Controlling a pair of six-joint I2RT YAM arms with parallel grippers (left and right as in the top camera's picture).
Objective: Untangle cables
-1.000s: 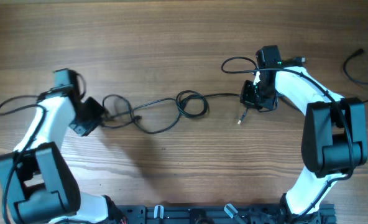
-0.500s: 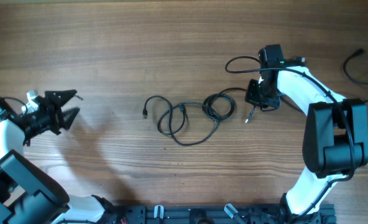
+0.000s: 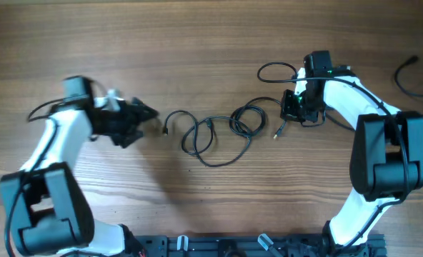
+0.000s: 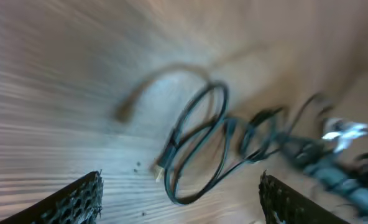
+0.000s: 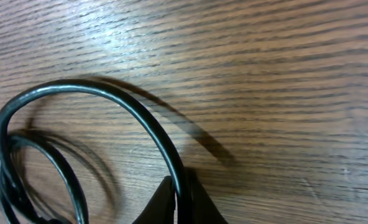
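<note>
Okay, my left claw wide open and empty, thin black looped cables just ahead, my right claw clamped on them.

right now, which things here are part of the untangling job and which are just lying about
Job: thin black looping cables; right gripper, shut on one strand; left gripper, open, empty.
Lying about: nothing else on the brown wooden table.
</note>
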